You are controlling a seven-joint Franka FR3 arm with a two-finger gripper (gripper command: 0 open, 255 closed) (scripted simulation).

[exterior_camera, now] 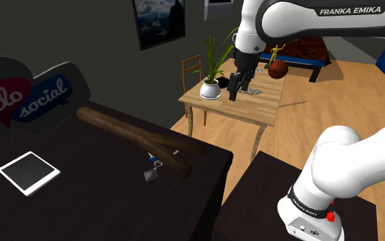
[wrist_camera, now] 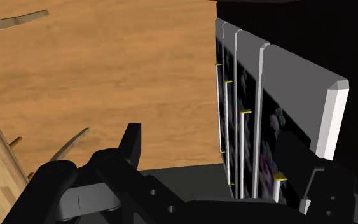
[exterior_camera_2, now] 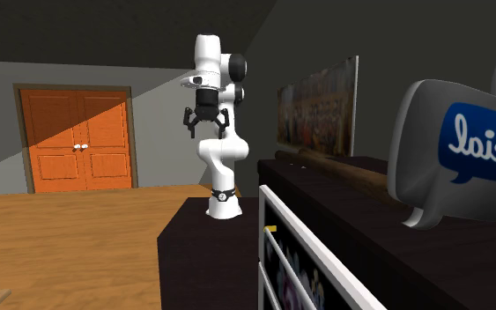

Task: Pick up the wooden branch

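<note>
Hanging high over the floor, gripper (exterior_camera: 234,89) open and empty, well apart from branch (exterior_camera: 135,137).
Shoulder: branch lies on cabinet (exterior_camera: 81,212), small item (exterior_camera: 152,170) just beside it; an off-centre grasp may tip it or drag the item. Pot (exterior_camera: 210,90) holds plant. Second exterior: fingers spread. Wrist: fingers apart over floor (wrist_camera: 139,76).

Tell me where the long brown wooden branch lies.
Shoulder view: the long brown wooden branch lies diagonally on the dark table, left of centre, between the grey speech-bubble sign and small keyring.

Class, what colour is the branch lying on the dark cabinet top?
The branch is dark brown; the shoulder view shows it best.
</note>
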